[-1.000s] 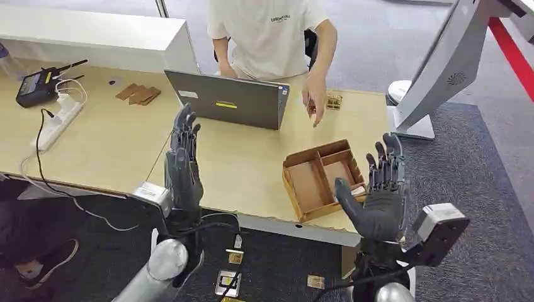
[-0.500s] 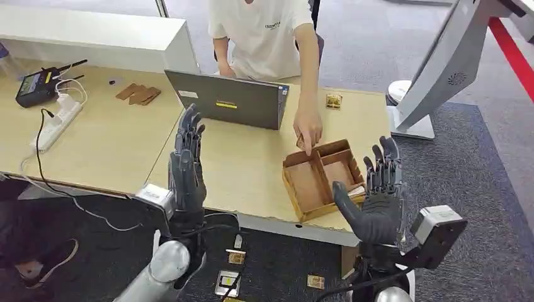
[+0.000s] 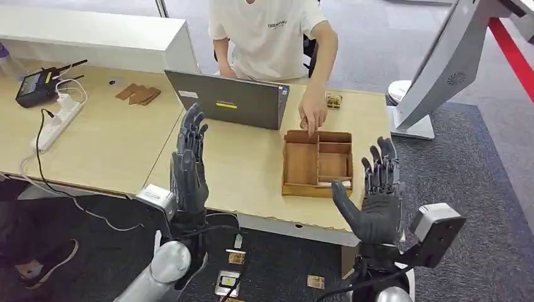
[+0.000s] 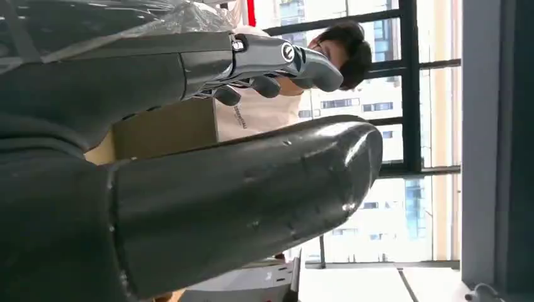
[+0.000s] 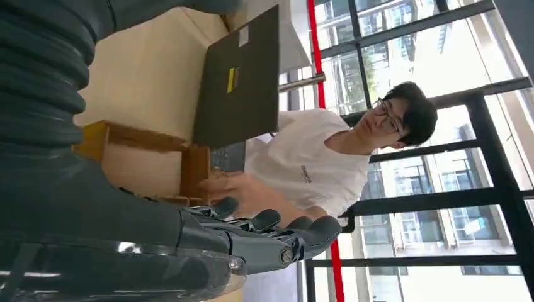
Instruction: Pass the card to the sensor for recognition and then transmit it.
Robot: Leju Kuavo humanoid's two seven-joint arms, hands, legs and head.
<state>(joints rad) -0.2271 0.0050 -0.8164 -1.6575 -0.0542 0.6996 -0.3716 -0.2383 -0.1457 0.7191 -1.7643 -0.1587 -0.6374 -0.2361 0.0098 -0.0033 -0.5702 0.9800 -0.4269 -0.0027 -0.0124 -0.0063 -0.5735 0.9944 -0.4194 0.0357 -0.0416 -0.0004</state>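
Meanwhile: both hands raised, empty, fingers held straight.
Left hand and right hand wait while a person's hand squares the brown wooden compartmented tray near the desk's front edge.

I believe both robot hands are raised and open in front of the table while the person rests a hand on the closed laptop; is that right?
Not quite. In the head view the person's hand is on the far edge of the wooden tray, not on the laptop, which stands open beside it. The rest holds: the left hand and right hand are raised and open, holding nothing.
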